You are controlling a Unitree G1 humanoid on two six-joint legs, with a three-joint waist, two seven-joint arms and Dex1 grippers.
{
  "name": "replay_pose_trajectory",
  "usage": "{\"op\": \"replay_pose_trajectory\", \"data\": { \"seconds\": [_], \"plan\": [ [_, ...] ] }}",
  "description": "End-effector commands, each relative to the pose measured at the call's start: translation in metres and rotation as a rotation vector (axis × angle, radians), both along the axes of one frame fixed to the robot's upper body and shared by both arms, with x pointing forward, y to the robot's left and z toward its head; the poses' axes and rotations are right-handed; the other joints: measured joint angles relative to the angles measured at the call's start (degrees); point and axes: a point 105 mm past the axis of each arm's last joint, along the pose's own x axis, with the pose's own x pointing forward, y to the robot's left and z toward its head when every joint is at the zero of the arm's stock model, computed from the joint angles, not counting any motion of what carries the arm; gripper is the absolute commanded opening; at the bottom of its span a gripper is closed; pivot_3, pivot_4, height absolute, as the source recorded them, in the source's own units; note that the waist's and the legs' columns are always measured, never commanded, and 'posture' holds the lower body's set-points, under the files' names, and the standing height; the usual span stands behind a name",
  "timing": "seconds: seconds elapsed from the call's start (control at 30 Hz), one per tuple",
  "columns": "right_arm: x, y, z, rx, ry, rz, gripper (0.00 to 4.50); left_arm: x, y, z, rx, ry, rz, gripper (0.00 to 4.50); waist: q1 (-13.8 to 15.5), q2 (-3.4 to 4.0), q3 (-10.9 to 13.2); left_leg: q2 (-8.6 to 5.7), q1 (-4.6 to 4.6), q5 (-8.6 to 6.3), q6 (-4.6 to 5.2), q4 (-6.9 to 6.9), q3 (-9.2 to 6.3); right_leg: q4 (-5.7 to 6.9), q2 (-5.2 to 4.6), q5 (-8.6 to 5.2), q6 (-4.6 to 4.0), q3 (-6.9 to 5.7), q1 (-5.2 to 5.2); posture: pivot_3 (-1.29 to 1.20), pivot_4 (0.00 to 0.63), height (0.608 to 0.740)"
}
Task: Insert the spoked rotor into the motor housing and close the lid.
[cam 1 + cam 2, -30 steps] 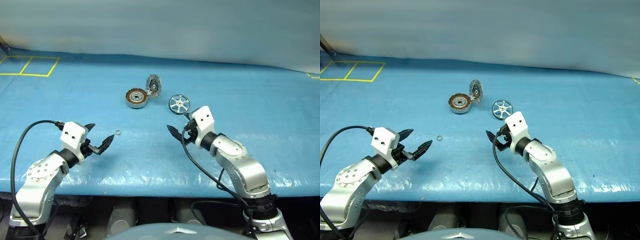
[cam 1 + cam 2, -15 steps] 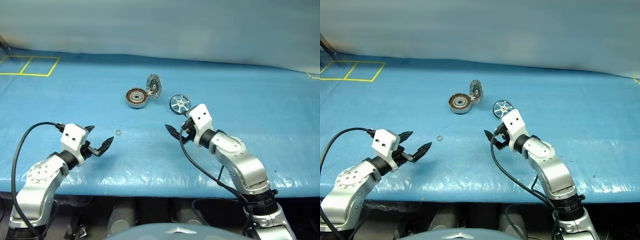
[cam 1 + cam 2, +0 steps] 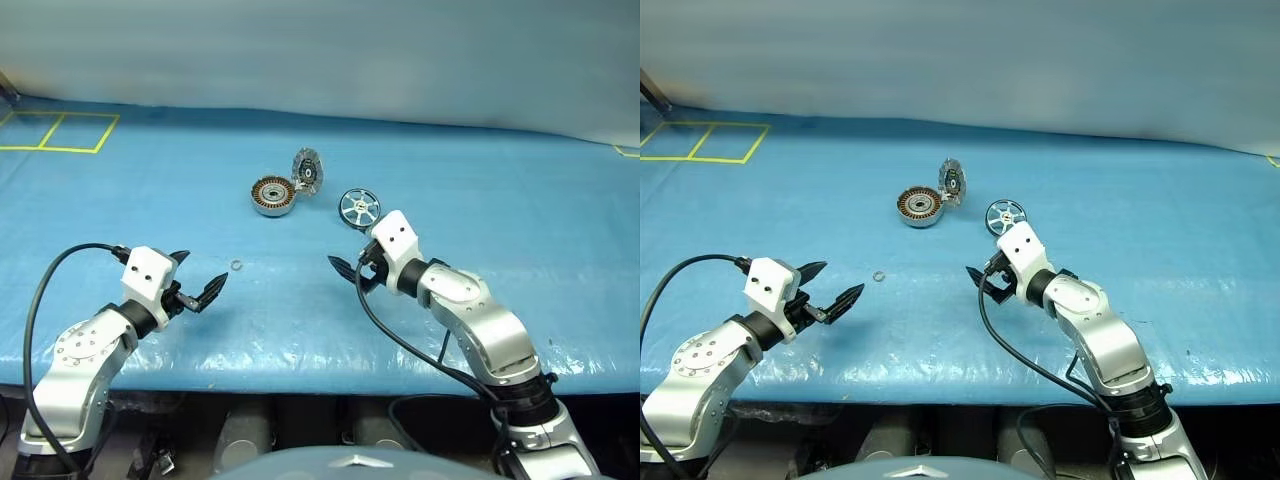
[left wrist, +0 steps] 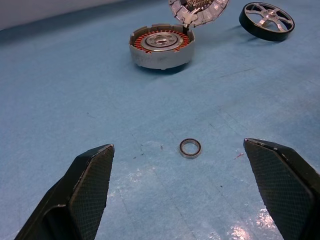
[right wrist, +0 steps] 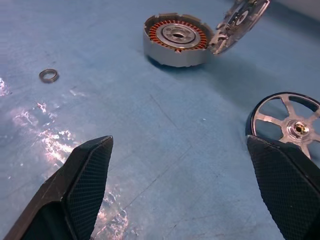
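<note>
A: Motor housing (image 3: 272, 196) was seen lying on the blue sheet (image 3: 480, 190), windings up, w/ the lid (image 3: 308, 168) tipped up on edge at its right side, silver face shown

B: And the spoked rotor (image 3: 359, 208)?

A: Rotor was parked tilted on the sheet, just right of the lid, apart from the housing. Nothing was seated in the housing yet

B: Claws?

A: Right gripper (image 3: 350, 270) was held spread wide, nothing between the fingers, hovering near the rotor, just on the near side of it. Left gripper (image 3: 196, 278) was also spread wide & empty, well apart from the housing

B: Anything else noted?

A: A small metal ring (image 3: 237, 265) was spotted on the sheet just beyond the left fingertips, not touched
</note>
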Motion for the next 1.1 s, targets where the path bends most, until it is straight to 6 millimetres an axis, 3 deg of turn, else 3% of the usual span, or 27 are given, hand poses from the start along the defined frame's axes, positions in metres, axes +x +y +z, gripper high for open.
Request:
{"op": "replay_pose_trajectory", "data": {
  "seconds": [0.03, 0.3, 0.53, 0.77, 1.1],
  "plan": [
    [0.000, 0.022, 0.018, -0.056, -0.043, 0.157, 4.49, -0.002, -0.003, 0.006, 0.001, -0.034, -0.008, 4.50, -0.12, 0.00, 0.00, 0.02, 0.02, 0.00, 0.00, 0.00, -0.01, 0.01, 0.02, 0.00, -0.01, -0.02, 0.01, 0.00, 0.150, 0.740],
    [0.026, 0.068, 0.029, -0.260, -0.091, 0.401, 4.49, -0.024, 0.000, 0.000, -0.036, -0.036, 0.056, 4.50, -0.42, -0.01, 0.00, 0.02, -0.02, -0.03, 0.04, -0.03, -0.01, 0.01, 0.00, 0.01, -0.04, -0.02, -0.03, 0.00, 0.150, 0.740],
    [0.075, 0.100, 0.021, -0.439, -0.147, 0.427, 4.49, -0.045, -0.003, -0.010, -0.073, -0.015, 0.125, 4.50, -0.56, 0.00, 0.01, 0.02, 0.02, -0.02, 0.04, -0.02, 0.02, 0.02, -0.03, -0.02, -0.12, -0.04, -0.02, 0.00, 0.150, 0.740],
    [0.105, 0.113, 0.018, -0.518, -0.169, 0.380, 4.49, -0.053, -0.004, -0.014, -0.090, -0.015, 0.166, 4.50, -0.73, 0.04, 0.04, 0.00, -0.03, -0.02, 0.01, -0.06, 0.04, 0.03, -0.07, -0.03, -0.13, -0.05, -0.07, 0.00, 0.150, 0.740],
    [0.116, 0.127, 0.020, -0.464, -0.232, 0.309, 4.49, -0.052, -0.012, -0.018, -0.106, -0.018, 0.168, 4.50, -1.36, 0.08, 0.06, 0.02, -0.02, 0.03, -0.13, -0.22, 0.06, 0.04, -0.12, -0.07, -0.21, -0.08, -0.14, 0.00, 0.150, 0.740]
  ]
}}
